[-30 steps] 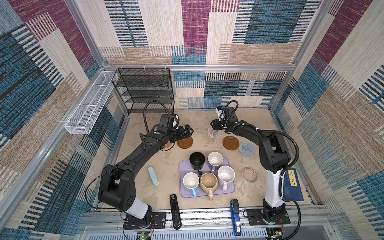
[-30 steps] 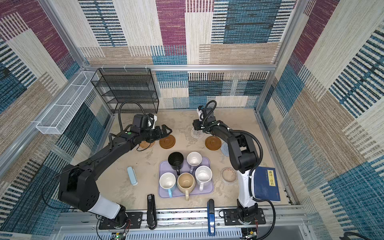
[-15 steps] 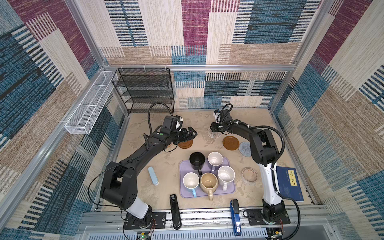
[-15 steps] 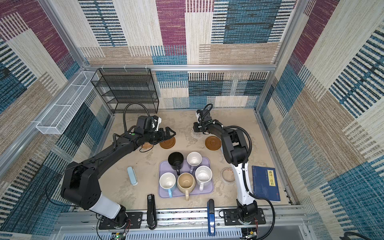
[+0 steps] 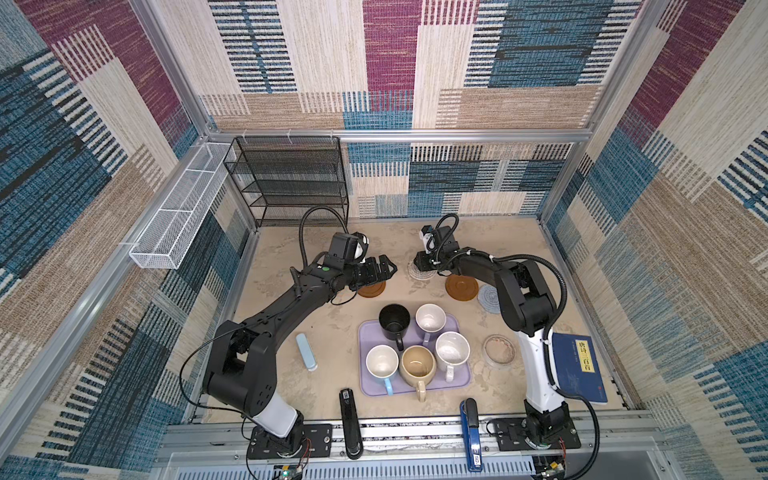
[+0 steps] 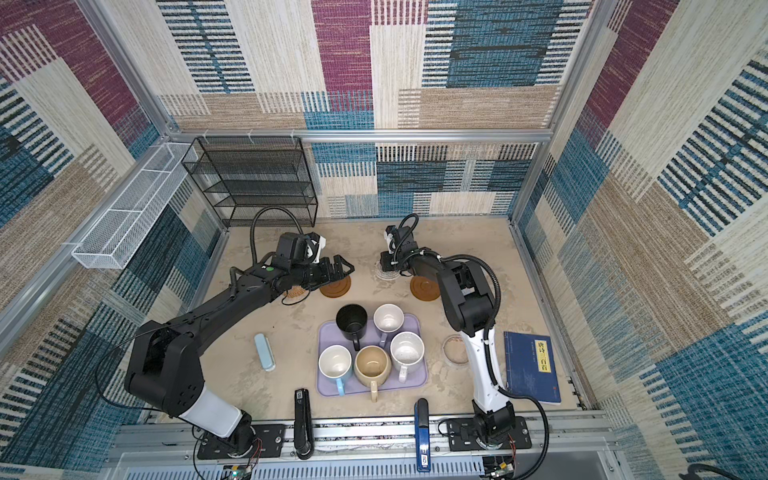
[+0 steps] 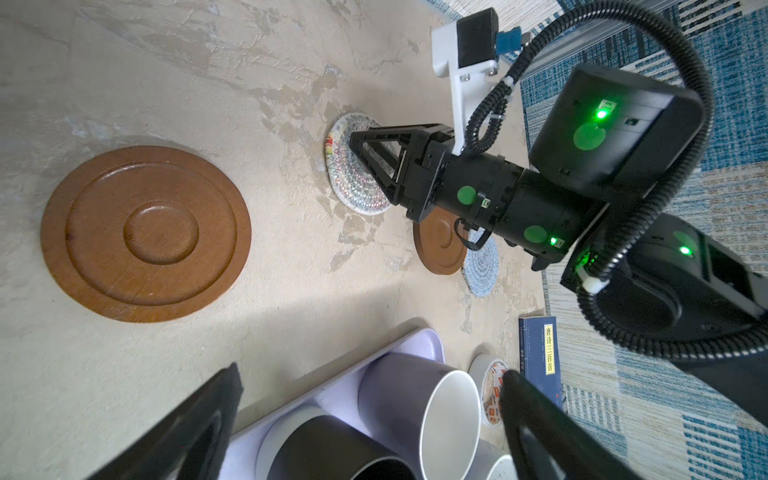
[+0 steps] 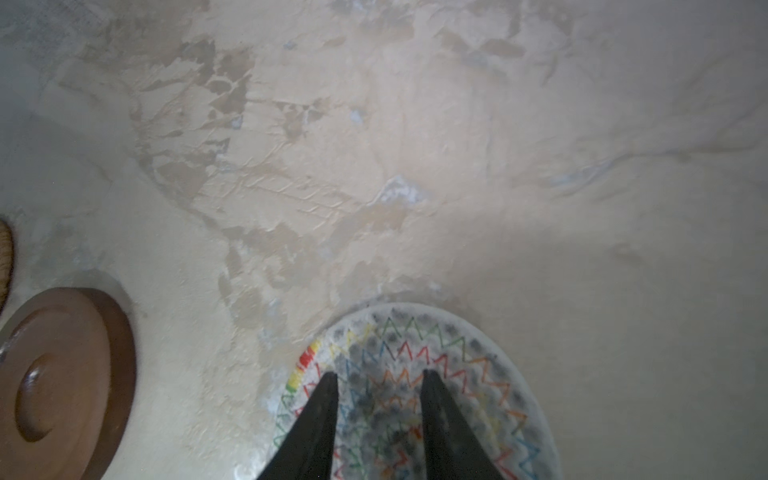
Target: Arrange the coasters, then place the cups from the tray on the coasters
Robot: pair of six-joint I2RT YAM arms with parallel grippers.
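Nearest, on the lavender tray (image 5: 457, 380): the black mug (image 5: 394, 320), lavender mug (image 5: 431, 318), light blue mug (image 5: 381, 361), beige mug (image 5: 417, 363) and speckled white mug (image 5: 452, 351), all upright, none on a coaster. Judging from that, at the coaster-arranging step, with the cups to follow. Farther back on the counter (image 5: 324, 332), a loose row: rattan coaster (image 6: 296, 292) mostly hidden under the left arm, left wooden coaster (image 7: 145, 232) just beside it, then white stitched coaster (image 8: 469, 357), right wooden coaster (image 5: 461, 287), and blue-grey coaster (image 5: 489, 297) just beside that, perhaps touching. Above the left wooden coaster, left fingers (image 7: 183, 440) spread wide, holding nothing. Low over the white stitched coaster, right fingers (image 8: 316, 424) a narrow gap apart, only coaster face between; touching or not, cannot tell. Next, probably: press or pinch that coaster and shift it into line, leaving room for a mug base on each.
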